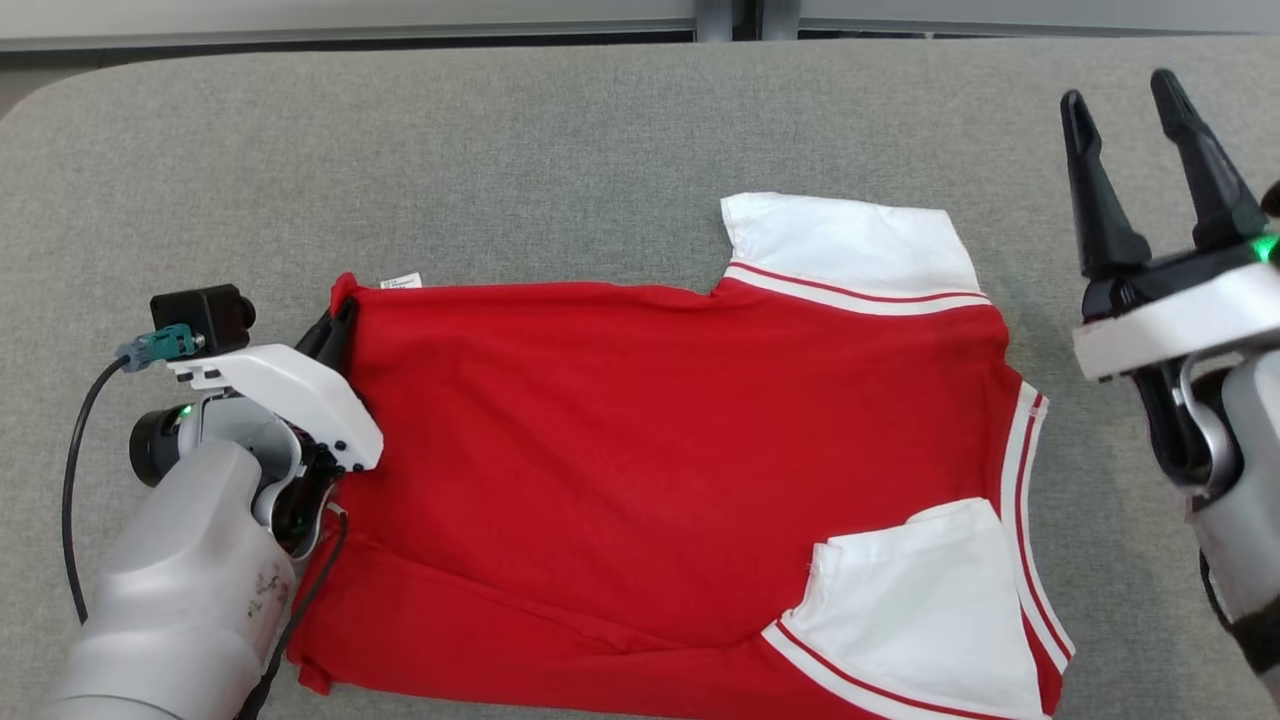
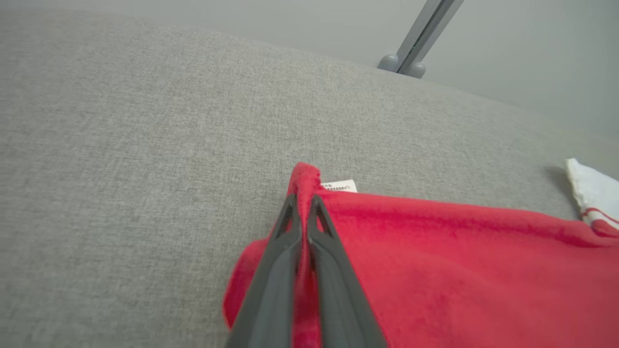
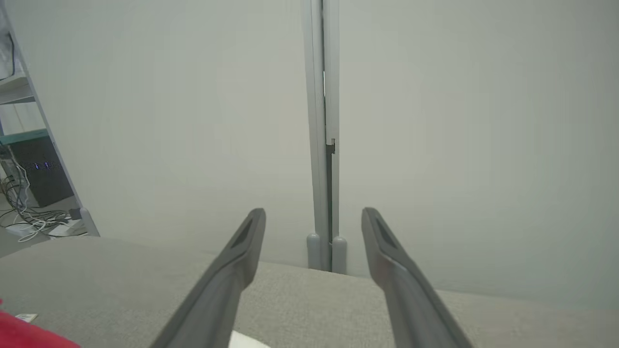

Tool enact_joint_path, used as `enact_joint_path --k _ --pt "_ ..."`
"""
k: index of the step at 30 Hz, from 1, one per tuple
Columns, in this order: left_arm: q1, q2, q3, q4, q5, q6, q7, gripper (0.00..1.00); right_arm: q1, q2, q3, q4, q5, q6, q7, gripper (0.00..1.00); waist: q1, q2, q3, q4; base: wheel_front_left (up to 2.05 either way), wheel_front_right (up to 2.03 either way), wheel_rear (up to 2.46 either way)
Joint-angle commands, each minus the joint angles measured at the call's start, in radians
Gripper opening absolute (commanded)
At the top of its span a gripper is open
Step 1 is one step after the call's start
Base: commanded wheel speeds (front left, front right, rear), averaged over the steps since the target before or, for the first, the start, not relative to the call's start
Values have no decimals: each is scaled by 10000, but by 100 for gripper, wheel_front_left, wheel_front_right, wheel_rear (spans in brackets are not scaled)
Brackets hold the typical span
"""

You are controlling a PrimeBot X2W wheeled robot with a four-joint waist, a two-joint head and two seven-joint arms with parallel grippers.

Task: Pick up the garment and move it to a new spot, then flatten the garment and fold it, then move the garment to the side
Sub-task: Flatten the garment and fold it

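The garment (image 1: 660, 460) is a red shirt with white, red-striped sleeves, lying folded and mostly flat on the grey table (image 1: 560, 130). My left gripper (image 1: 338, 318) is at its far-left corner, shut on a pinch of red cloth next to a small white label (image 1: 401, 281). In the left wrist view the two dark fingers (image 2: 283, 251) of the left gripper (image 2: 303, 200) squeeze the red fold of the garment (image 2: 459, 270). My right gripper (image 1: 1120, 95) stands open and raised to the right of the garment, holding nothing. In the right wrist view the right gripper (image 3: 313, 215) has its fingers wide apart.
The grey fabric table (image 2: 121, 145) stretches wide behind and to both sides of the shirt. A pale wall with a vertical grey post (image 3: 321, 121) stands behind it. Shelving with cables (image 3: 24, 193) sits far to one side in the right wrist view.
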Motion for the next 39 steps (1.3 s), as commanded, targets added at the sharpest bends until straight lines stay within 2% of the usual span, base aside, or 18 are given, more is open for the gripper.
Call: enact_joint_path --k 1,4,5,6,11,19,31,37,39 --pt "171 103 -32 75 -73 6 -30 0 651 87 -372 -485 -214 -4 130 100 0 0 -196 -105 0 0 0" --pt "380 104 -98 143 -170 6 -28 0 1868 319 -1135 -1485 -643 -4 548 100 0 0 -435 -163 0 0 0" --pt "502 94 -110 181 -233 6 -11 0 2723 543 -1663 -2165 -937 -4 878 100 0 0 -555 -183 0 0 0" --pt "502 94 -110 181 -233 6 -11 0 2723 543 -1663 -2165 -937 -4 878 100 0 0 -555 -183 0 0 0" --pt "751 113 -195 235 -375 6 20 0 4571 1252 -2724 -3826 -1592 -4 1733 100 0 0 -704 -224 0 0 0" --pt "712 173 -300 234 -470 6 28 0 5610 1888 -3337 -5387 -2171 -4 2641 100 0 0 -691 -285 0 0 0" --pt "551 243 -455 214 -561 6 24 0 5744 2067 -3597 -5858 -2248 -2 2953 100 0 0 -588 -271 0 0 0" --pt "247 196 -520 94 -566 6 15 0 5026 1885 -3726 -5437 -1987 -2 3002 100 0 0 -203 -143 0 0 0" --pt "72 115 -562 28 -541 6 13 0 4531 1637 -3621 -5031 -1877 -2 3071 100 0 0 12 -15 0 0 0"
